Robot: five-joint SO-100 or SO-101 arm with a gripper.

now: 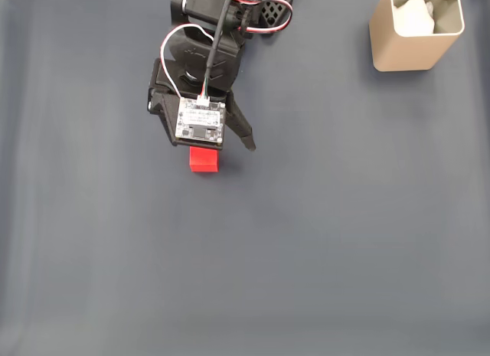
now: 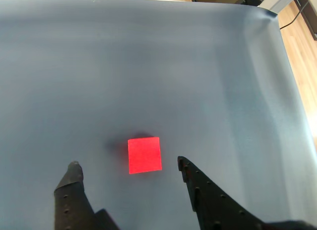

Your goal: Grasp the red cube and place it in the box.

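Red cube (image 2: 144,155), plain, unlabelled faces

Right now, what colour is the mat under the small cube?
Dark blue-grey mat, plain; clearest in the wrist view, under the red cube.

Low in the frame, my gripper (image 2: 128,169) stands spread wide, one black plastic finger (image 2: 73,190) at lower left, the other at lower right. The small bright red matte cube (image 2: 144,155) sits just below centre on the grey-blue mat (image 2: 163,67), between my fingertips, touching neither.
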